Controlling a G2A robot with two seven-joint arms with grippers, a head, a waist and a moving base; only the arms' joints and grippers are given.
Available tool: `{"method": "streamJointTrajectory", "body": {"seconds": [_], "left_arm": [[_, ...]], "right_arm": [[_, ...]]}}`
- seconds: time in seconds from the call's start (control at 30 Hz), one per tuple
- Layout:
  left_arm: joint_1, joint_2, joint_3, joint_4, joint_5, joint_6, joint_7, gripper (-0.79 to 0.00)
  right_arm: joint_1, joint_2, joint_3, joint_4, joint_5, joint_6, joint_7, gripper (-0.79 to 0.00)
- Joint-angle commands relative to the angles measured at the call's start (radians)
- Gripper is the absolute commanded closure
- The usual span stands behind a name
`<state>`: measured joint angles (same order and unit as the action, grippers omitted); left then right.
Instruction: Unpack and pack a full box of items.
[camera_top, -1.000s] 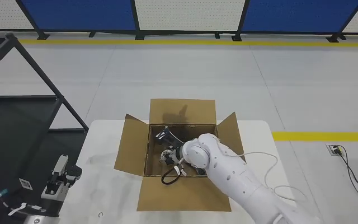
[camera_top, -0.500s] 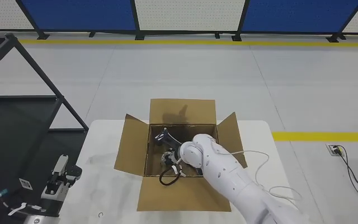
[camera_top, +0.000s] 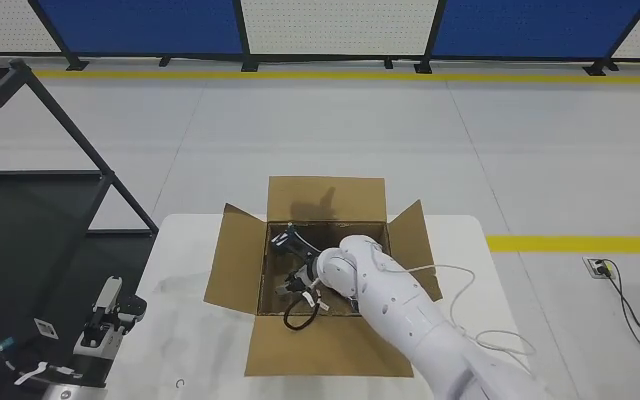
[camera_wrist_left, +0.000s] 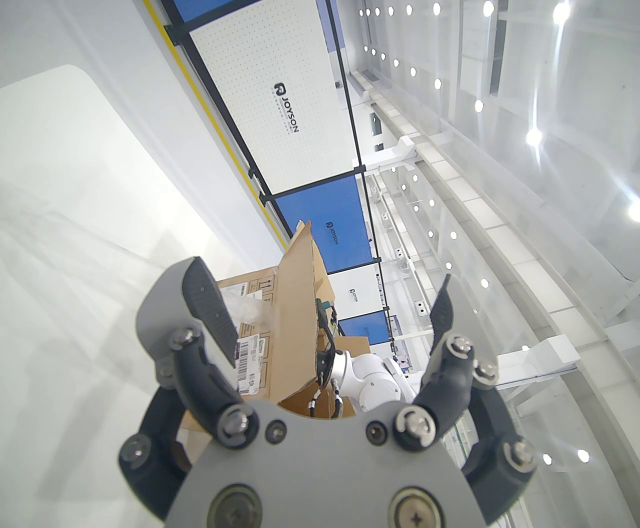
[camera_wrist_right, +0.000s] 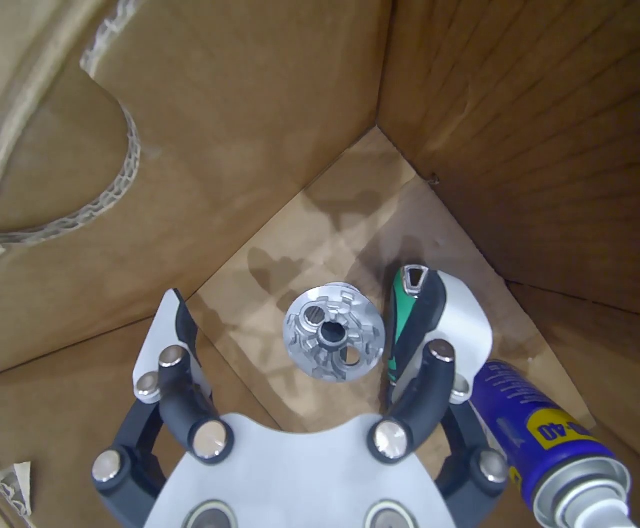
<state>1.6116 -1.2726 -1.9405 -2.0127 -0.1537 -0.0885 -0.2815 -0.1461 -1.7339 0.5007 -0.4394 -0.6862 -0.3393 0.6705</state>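
1. Now my right claw (camera_wrist_right: 320, 310) hangs inside the box (camera_wrist_right: 225, 125), fingers apart, over a grey hub (camera_wrist_right: 334, 338) on its bottom.
2. A green tool (camera_wrist_right: 402, 310) and a blue can (camera_wrist_right: 540, 430) sit beside the hub.
3. My left claw (camera_wrist_left: 322, 280) is apart too, holding nothing.

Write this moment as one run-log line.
right claw: open, in box, over metal hub | left claw: open, empty, outside box
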Motion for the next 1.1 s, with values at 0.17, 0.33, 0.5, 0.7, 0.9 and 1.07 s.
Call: {"method": "streamJointTrajectory", "body": {"seconds": [0.17, 0.33, 0.5, 0.7, 0.9, 1.07], "left_arm": [[0.000, 0.000, 0.000, 0.000, 0.000, 0.000, 0.000, -0.785], [0.000, 0.000, 0.000, 0.000, 0.000, 0.000, 0.000, -0.785], [0.000, 0.000, 0.000, 0.000, 0.000, 0.000, 0.000, -0.785], [0.000, 0.000, 0.000, 0.000, 0.000, 0.000, 0.000, -0.785], [0.000, 0.000, 0.000, 0.000, 0.000, 0.000, 0.000, -0.785], [0.000, 0.000, 0.000, 0.000, 0.000, 0.000, 0.000, -0.785]], "right_arm": [[-0.019, 0.026, 0.026, -0.069, -0.051, 0.014, -0.060, -0.785], [-0.060, 0.068, 0.066, -0.175, -0.109, 0.077, -0.094, -0.785], [-0.141, 0.130, 0.130, -0.368, -0.184, 0.126, -0.072, -0.785], [-0.310, 0.210, 0.233, -0.686, -0.312, 0.181, -0.027, -0.785], [-0.469, 0.260, 0.335, -0.931, -0.380, 0.181, -0.039, -0.785], [-0.561, 0.275, 0.411, -1.025, -0.369, 0.239, -0.112, -0.785]]}}
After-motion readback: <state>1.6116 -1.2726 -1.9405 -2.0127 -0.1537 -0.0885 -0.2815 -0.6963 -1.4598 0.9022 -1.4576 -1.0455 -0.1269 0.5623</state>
